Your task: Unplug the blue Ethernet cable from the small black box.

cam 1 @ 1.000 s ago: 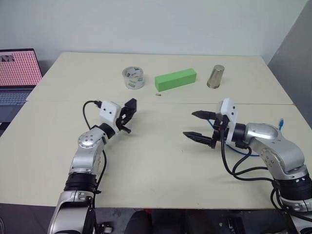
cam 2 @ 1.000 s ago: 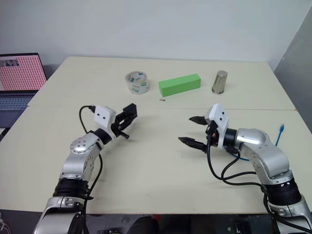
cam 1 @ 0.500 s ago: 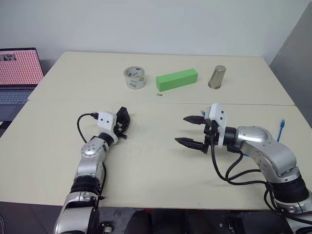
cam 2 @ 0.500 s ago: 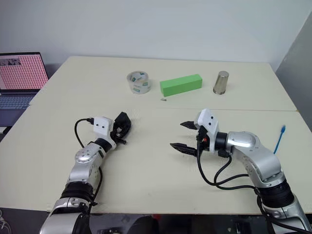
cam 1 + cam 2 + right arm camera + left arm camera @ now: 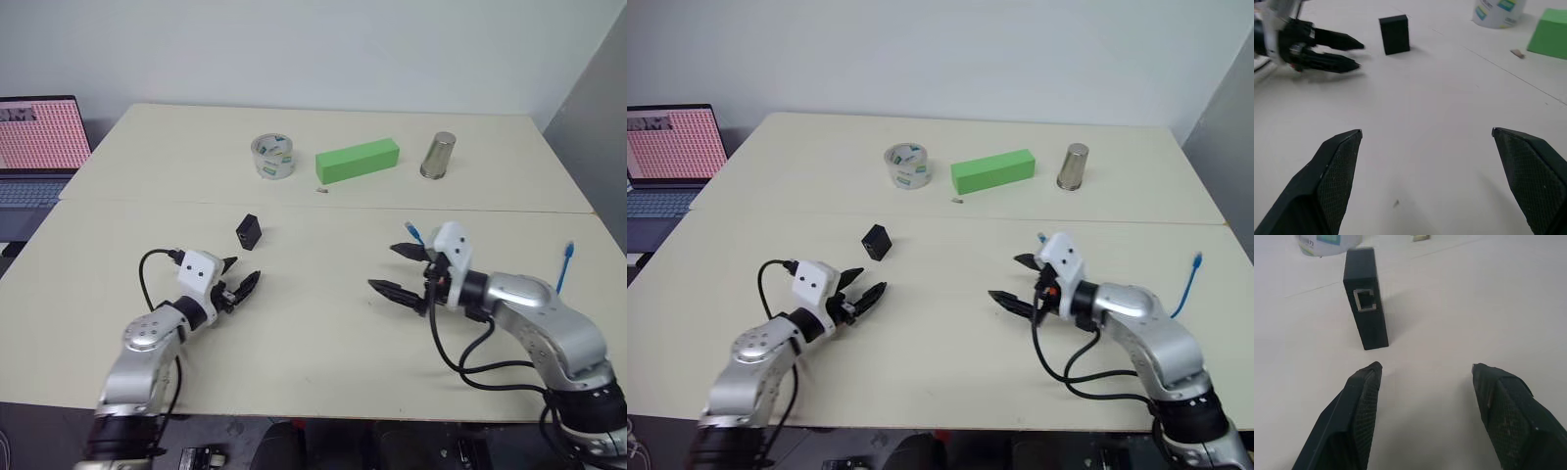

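Black box stands alone; bare table between grippers.

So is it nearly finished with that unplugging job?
It looks done. The small black box stands alone on the table with its port empty. The blue Ethernet cable lies apart, by the right arm. Both the left gripper and right gripper are open, holding nothing. Nothing obvious remains.
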